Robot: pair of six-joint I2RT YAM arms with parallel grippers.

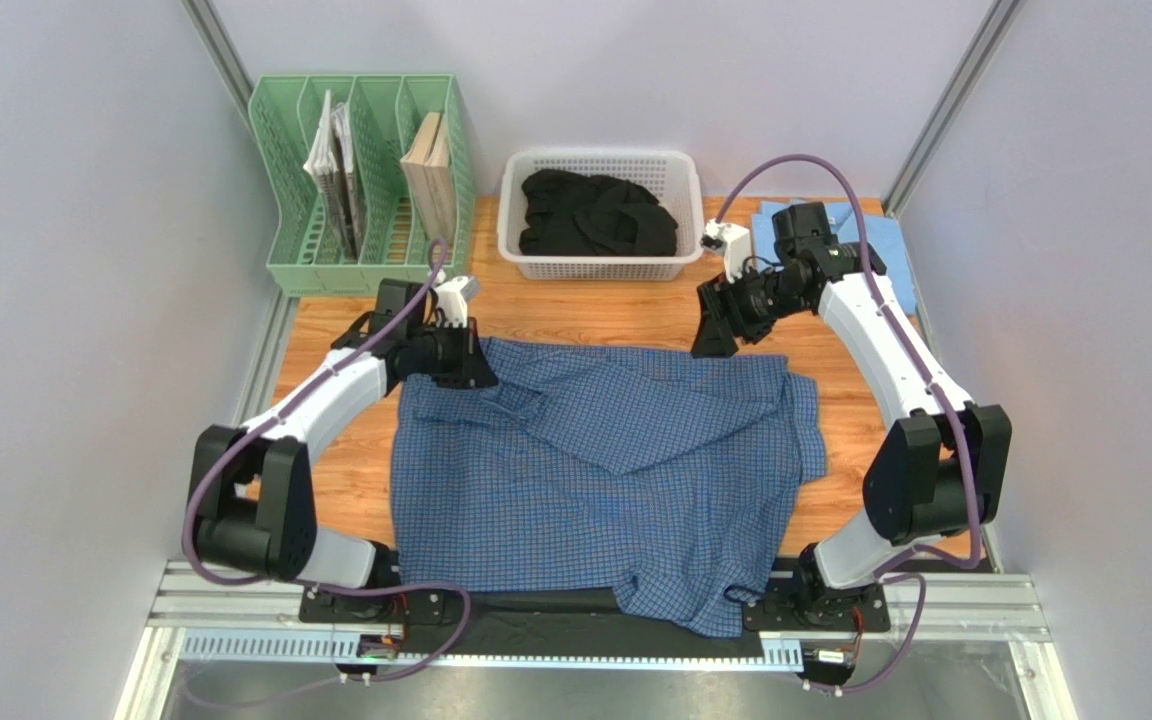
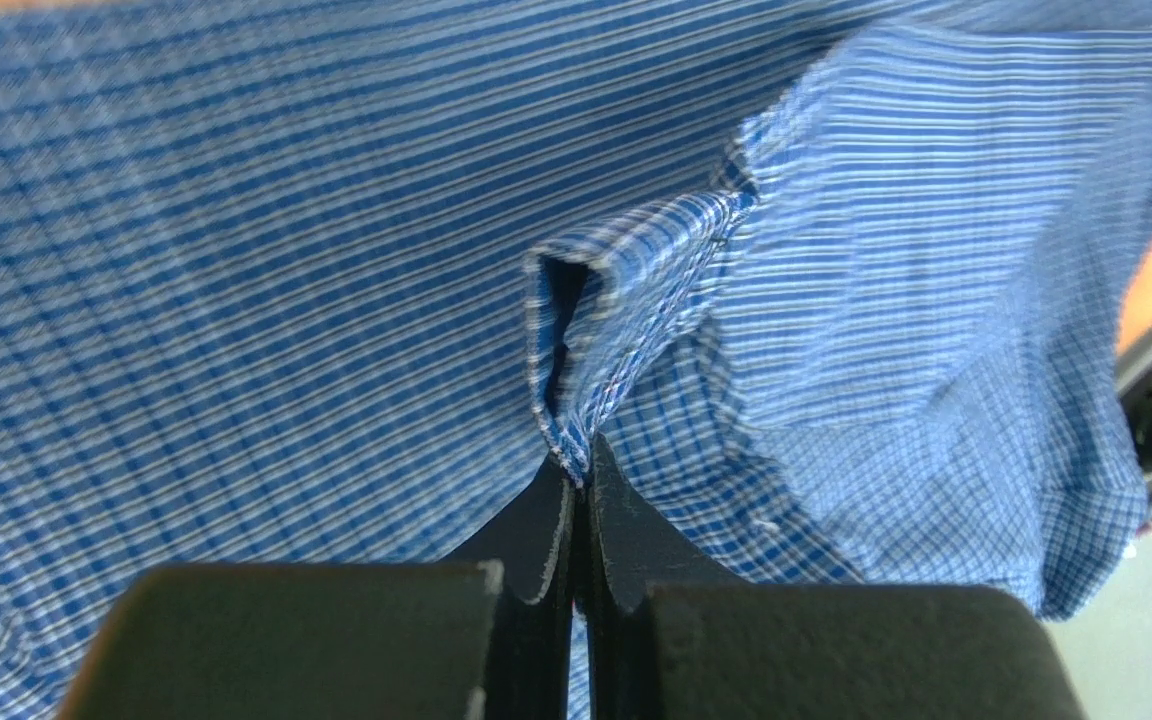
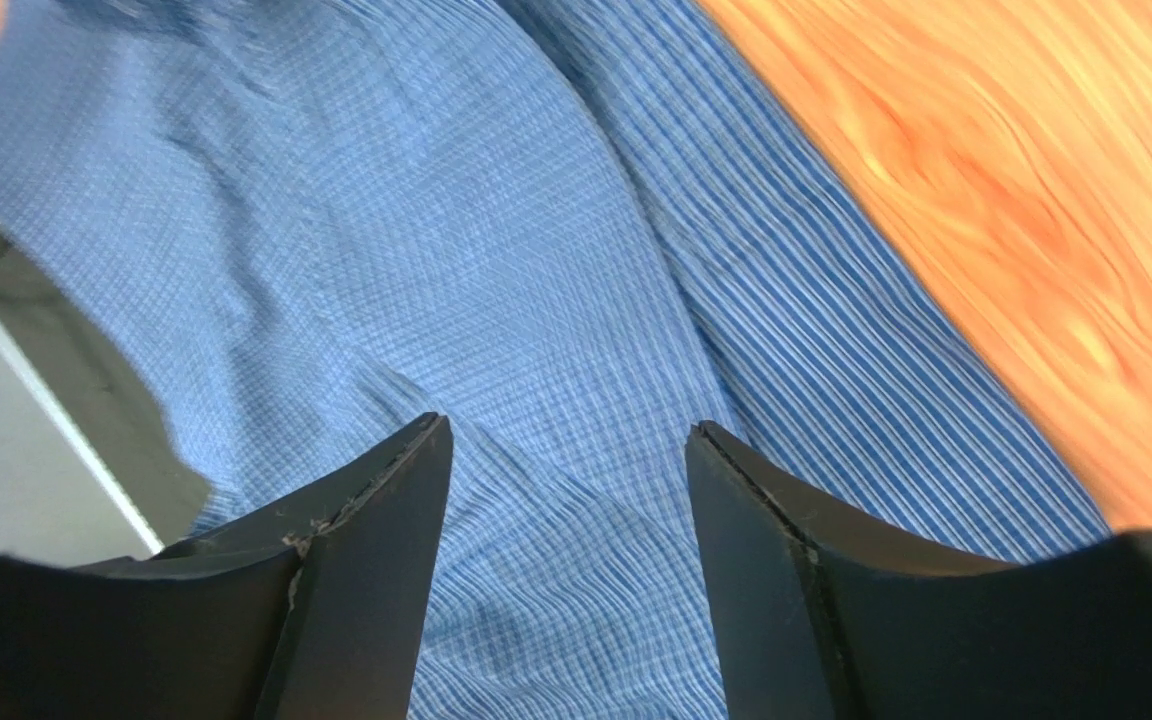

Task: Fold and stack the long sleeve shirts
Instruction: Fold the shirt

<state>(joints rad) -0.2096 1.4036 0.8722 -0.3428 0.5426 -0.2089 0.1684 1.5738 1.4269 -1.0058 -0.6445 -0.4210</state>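
basket (image 1: 597, 266): black garments (image 1: 597, 215) | rack (image 1: 372, 275): books (image 1: 428, 173) | left hand (image 2: 579, 480) pinching checked shirt (image 1: 597, 465) | right hand (image 3: 567, 428) parted, empty

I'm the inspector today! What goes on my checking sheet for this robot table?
Surface: wooden table, mostly under cloth.
Job's things: blue checked shirt spread out, near hem over the front edge; light blue cloth back right, likely the other shirt.
Clutter: green rack with books, back left; white basket holding black cloth.
Hands: left hand shut on a fold of the checked shirt; right hand open above it, empty.
Cables: purple cable looping along each arm.
Surroundings: pale walls; metal rail at the near edge.
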